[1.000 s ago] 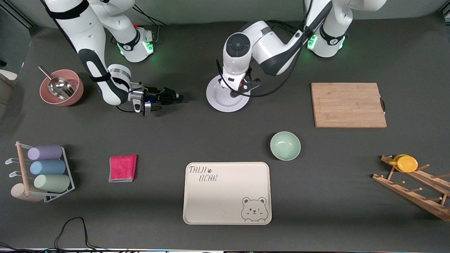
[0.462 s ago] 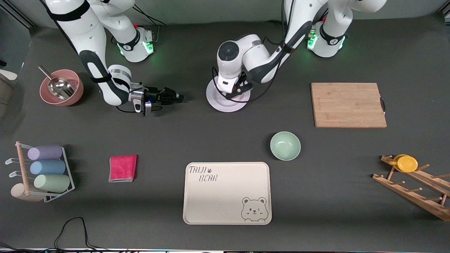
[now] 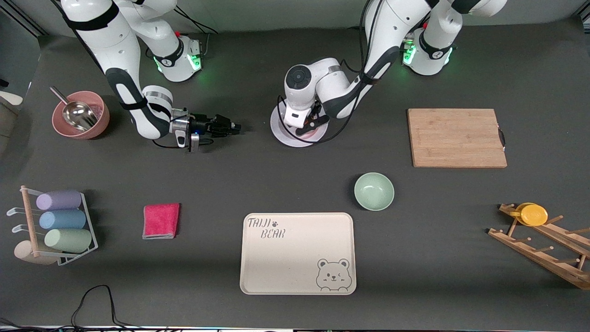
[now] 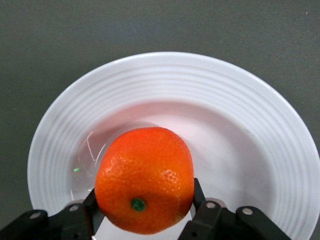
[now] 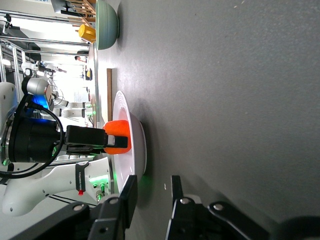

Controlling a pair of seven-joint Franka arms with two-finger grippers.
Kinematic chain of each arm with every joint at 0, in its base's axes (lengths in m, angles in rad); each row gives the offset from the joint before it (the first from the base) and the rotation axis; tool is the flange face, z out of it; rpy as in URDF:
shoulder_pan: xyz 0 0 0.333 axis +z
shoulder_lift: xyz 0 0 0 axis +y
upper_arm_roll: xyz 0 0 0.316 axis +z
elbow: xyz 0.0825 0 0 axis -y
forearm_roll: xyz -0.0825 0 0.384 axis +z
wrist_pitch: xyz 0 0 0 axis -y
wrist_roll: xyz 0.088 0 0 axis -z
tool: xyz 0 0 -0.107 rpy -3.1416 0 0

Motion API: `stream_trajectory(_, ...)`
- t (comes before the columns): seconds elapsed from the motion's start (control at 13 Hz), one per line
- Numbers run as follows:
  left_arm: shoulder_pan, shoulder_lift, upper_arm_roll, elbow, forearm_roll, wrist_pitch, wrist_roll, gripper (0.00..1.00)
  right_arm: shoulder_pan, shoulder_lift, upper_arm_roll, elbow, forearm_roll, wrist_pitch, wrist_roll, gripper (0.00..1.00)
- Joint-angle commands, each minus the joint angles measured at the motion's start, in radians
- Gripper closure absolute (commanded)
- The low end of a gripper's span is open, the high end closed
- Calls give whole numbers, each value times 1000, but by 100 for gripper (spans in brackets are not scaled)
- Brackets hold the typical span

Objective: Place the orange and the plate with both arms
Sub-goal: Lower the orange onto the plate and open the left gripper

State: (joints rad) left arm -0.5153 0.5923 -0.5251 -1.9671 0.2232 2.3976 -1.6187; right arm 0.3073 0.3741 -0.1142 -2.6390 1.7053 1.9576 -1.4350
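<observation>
Right now my left gripper (image 4: 145, 220) is closed on the orange (image 4: 145, 180), its 2 fingers (image 4: 207, 212) pressing the fruit from either side with the green stem dot facing the wrist camera. I hold it low over the middle of the plate (image 4: 250, 125); the right wrist view shows the orange (image 5: 117, 141) down at the dish's hollow, though I cannot tell whether it touches the surface. The plate (image 3: 288, 138) sits on the dark table (image 3: 276, 175) between the 2 arm bases, farther from the front camera than the green bowl (image 3: 374, 191) and the bear tray (image 3: 297, 252), and toward the right arm's end from the wooden cutting board (image 3: 456, 137). From the front, my left gripper (image 3: 308, 125) and wrist cover most of the plate.

My right gripper (image 3: 226, 127) waits low over bare table beside the plate, toward the right arm's end, well apart from the orange. Its 2 fingers (image 5: 129, 197) stand a little apart with nothing between them, pointing at the plate's edge (image 5: 137, 150).
</observation>
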Motion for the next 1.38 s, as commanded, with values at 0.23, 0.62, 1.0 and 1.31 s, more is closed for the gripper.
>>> stream_trajectory(0.23,-26,1,11,13,19,5,-109,2,10,34,-5,13,28,-14,-70,66)
stream_trajectory(0.62,-20,-8,10,16,19,-5,-115,0,10,35,-5,13,28,-16,-71,66)
stream_trajectory(1.0,79,-164,14,34,7,-214,41,0,10,46,-4,17,39,-16,-71,66)
stream_trajectory(1.31,205,-336,136,82,-161,-438,450,0,42,63,24,33,114,-16,-73,66)
